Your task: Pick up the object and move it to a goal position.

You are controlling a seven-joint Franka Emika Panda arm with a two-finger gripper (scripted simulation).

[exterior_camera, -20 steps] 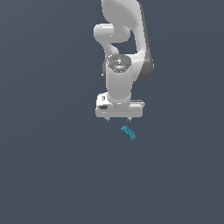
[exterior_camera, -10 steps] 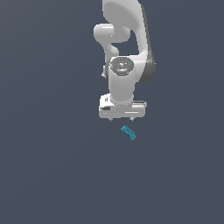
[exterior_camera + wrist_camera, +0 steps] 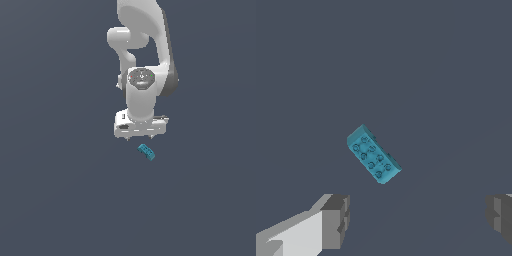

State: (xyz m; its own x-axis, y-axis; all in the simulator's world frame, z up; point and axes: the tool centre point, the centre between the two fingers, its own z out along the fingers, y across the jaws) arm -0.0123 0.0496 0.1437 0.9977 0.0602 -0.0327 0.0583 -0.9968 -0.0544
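Block [image 3: 146, 151], teal, studded: exterior view, I find it on the table [image 3: 55, 190], just below and toward the exterior view's right of my end effector [image 3: 140, 133], not touching. Wrist view: block [image 3: 373, 154] lies diagonal, ahead of wide-spread fingers [image 3: 335, 221], outside their gap. Open table [image 3: 456, 75] all round.

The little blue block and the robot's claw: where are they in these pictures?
teal block [image 3: 373, 160], wrist view: middle of its studded top.
gripper [image 3: 416, 220], wrist view: open gap midway between fingertips.
teal block [image 3: 146, 151], exterior view: its middle.
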